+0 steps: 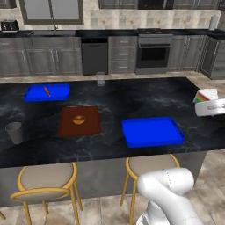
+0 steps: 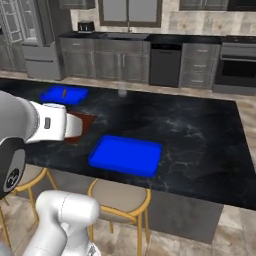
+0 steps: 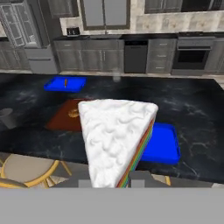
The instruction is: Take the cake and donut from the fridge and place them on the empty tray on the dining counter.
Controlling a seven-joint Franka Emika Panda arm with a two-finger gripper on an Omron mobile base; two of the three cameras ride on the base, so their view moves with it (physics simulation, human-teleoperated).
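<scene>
My gripper is shut on the cake, a wedge with white icing and rainbow layers at its side. In the left base view the cake hangs at the right edge above the dining counter, with the gripper at it. The large blue tray lies empty near the counter's front edge, left of and below the cake. That tray shows behind the cake in the hand view, and it is bare in the right base view. The fridge stands at the back left. The donut is on the brown tray.
A brown tray with a round brown-orange pastry lies left of the big tray. Further left are a smaller blue tray and a grey cup. A glass stands at the far edge. Two stools stand in front.
</scene>
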